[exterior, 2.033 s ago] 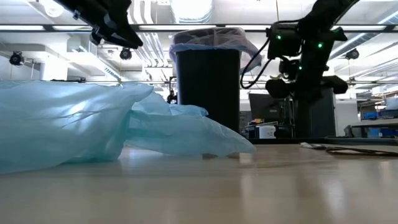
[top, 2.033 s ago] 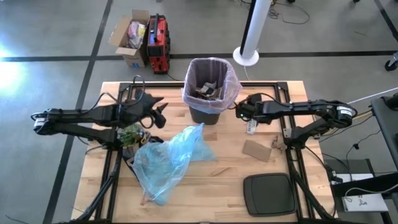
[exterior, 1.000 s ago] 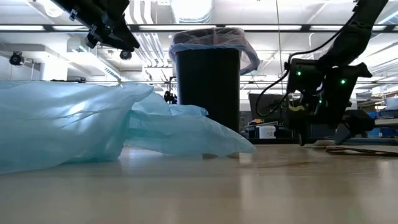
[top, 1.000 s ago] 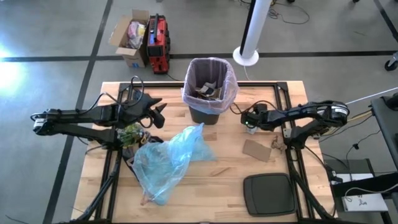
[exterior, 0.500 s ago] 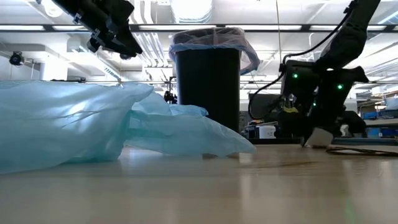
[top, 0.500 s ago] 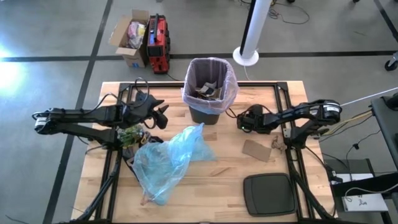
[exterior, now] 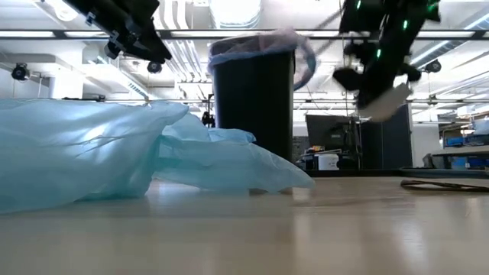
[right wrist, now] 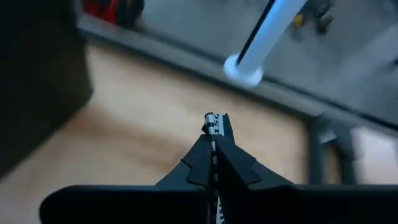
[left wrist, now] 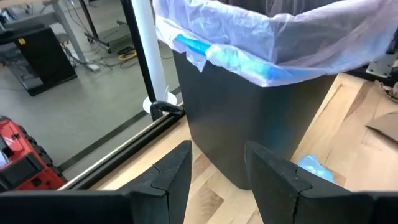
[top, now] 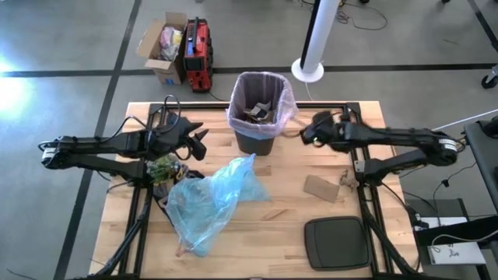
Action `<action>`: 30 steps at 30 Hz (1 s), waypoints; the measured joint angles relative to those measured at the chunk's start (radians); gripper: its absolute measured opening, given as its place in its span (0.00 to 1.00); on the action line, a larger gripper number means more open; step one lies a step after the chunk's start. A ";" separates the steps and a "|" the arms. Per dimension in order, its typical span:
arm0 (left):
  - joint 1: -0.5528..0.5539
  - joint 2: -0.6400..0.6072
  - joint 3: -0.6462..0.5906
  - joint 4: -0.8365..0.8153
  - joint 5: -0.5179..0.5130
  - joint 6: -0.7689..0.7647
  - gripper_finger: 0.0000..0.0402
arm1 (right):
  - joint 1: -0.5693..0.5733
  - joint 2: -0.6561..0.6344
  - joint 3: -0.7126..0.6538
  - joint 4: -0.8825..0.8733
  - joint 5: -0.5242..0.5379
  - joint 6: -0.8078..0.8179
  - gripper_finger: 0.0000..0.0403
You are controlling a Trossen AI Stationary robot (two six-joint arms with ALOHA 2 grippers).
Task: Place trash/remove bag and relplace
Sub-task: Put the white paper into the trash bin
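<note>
Looking down, I see the bag lining the black bin with trash inside. My right gripper hangs just right of the bin's rim, fingers pinched together on a small white scrap. My left gripper waits left of the bin, jaws partly apart, empty. A blue bag lies below.

Pale pink bag, black bin, light blue plastic bag.
</note>
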 joint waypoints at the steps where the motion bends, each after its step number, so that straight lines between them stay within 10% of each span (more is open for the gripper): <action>1: 0.000 -0.005 0.000 0.001 -0.002 0.011 0.34 | -0.002 -0.027 0.029 -0.021 0.027 -0.008 0.00; 12: 0.000 -0.015 -0.001 0.163 -0.009 0.146 0.34 | 0.000 -0.079 0.368 0.184 0.143 -0.305 0.00; 20: 0.000 -0.017 -0.001 0.278 -0.002 0.205 0.34 | 0.001 0.152 0.550 0.454 -0.220 -0.375 0.00; 30: -0.010 -0.096 0.014 0.314 0.032 0.229 0.34 | 0.001 0.390 0.726 0.399 -0.280 -0.154 0.24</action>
